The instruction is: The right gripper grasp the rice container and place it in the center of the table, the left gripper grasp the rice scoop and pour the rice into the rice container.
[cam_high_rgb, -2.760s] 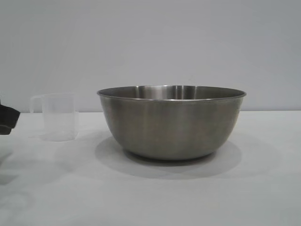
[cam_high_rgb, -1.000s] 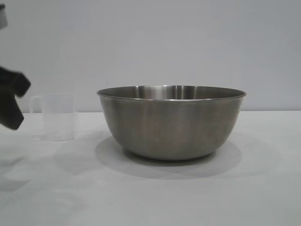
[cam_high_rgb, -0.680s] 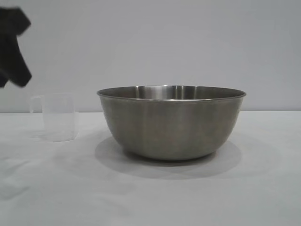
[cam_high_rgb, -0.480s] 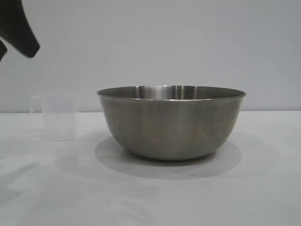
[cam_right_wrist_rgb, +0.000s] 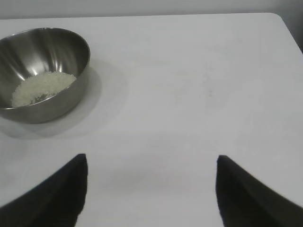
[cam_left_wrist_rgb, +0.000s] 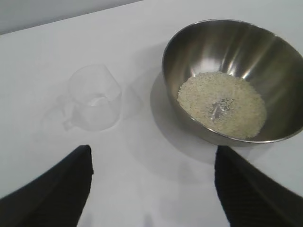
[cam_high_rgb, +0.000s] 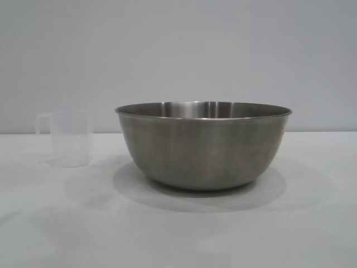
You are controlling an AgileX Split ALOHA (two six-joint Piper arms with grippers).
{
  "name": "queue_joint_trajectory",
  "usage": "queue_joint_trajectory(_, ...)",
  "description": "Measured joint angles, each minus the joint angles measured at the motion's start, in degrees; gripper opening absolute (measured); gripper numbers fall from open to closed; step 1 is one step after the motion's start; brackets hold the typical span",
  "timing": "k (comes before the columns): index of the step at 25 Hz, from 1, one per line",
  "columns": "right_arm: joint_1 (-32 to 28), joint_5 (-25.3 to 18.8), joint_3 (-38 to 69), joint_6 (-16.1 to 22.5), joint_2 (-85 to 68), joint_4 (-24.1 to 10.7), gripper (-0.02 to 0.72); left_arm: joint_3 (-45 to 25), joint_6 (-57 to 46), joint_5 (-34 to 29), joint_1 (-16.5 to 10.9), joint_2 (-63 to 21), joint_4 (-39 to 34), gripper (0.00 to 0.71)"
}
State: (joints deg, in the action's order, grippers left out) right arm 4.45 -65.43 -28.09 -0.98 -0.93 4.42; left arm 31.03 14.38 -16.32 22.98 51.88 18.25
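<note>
The steel rice container [cam_high_rgb: 203,145] stands in the middle of the white table [cam_high_rgb: 178,234]. Rice [cam_left_wrist_rgb: 221,104] lies in a shallow layer on its bottom, also seen as rice [cam_right_wrist_rgb: 42,88] inside the rice container [cam_right_wrist_rgb: 45,61] in the right wrist view. The clear rice scoop [cam_high_rgb: 68,138] stands upright and empty to the container's left, handle pointing away from it. My left gripper [cam_left_wrist_rgb: 152,156] hangs open high above the table, well back from the rice scoop [cam_left_wrist_rgb: 94,98] and the rice container [cam_left_wrist_rgb: 236,66]. My right gripper [cam_right_wrist_rgb: 151,163] is open over bare table, far from the container. Neither gripper shows in the exterior view.
A plain grey wall [cam_high_rgb: 178,50] backs the table. The table's far corner and edge [cam_right_wrist_rgb: 279,19] show in the right wrist view.
The left gripper rose from beside the scoop, up along the left edge of the exterior view, and left it. The scoop and container stayed put.
</note>
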Motion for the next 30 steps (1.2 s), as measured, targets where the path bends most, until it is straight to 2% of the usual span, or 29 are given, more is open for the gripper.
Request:
queue_joint_trajectory(12,0.0,0.0,0.0,0.0,0.0,0.0,0.484,0.0,-1.25,-16.79,0.0,-20.02,-2.53,0.475)
queue_joint_trajectory(17,0.0,0.0,0.0,0.0,0.0,0.0,0.484,0.0,-9.33,-25.01,0.0,-26.63,-9.32,0.475)
queue_joint_trajectory(23,0.0,0.0,0.0,0.0,0.0,0.0,0.484,0.0,-15.98,-38.09,0.0,-34.38,-19.17,0.475)
queue_joint_trajectory(30,0.0,0.0,0.0,0.0,0.0,0.0,0.484,0.0,-19.57,-48.65,0.0,-44.35,-25.03,0.475)
